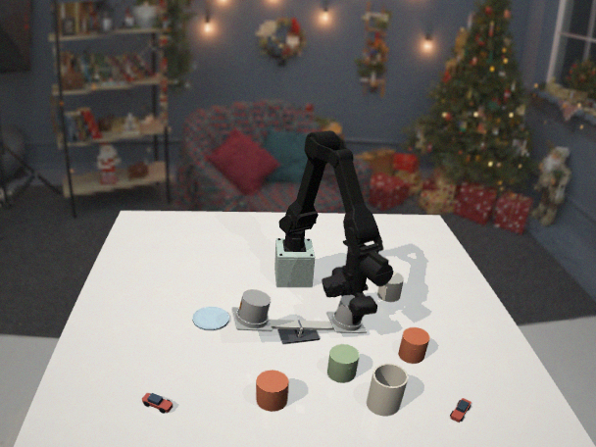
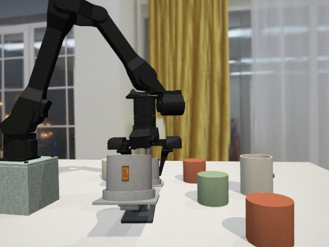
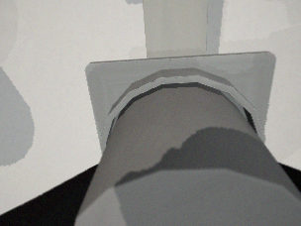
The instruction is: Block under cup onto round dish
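The right cup [image 1: 344, 312] [image 2: 156, 168] [image 3: 163, 129] is grey and upside down on the right pan of the balance [image 1: 311, 324] [image 3: 99, 89]. My gripper [image 1: 350, 314] [image 2: 147, 171] [image 3: 180, 169] points down and is shut on this cup, one finger on each side; the cup still sits in its pan ring. The identical left cup [image 1: 254, 308] [image 2: 138, 173] stands on the left pan, with a small upright orange patch on its side. The right pan looks slightly lower. No block shows outside the cups. The round pale-blue dish [image 1: 211, 319] is bare, beside the left pan.
A green cylinder [image 1: 342, 364] [image 2: 212, 188], two orange cylinders [image 1: 272, 391] [image 1: 414, 346] and an open beige cup [image 1: 385, 396] [image 2: 256, 176] stand in front. A smaller beige object [image 1: 390, 289] stands behind my gripper. Two red toy cars [image 1: 157, 402] [image 1: 461, 410] lie near the front.
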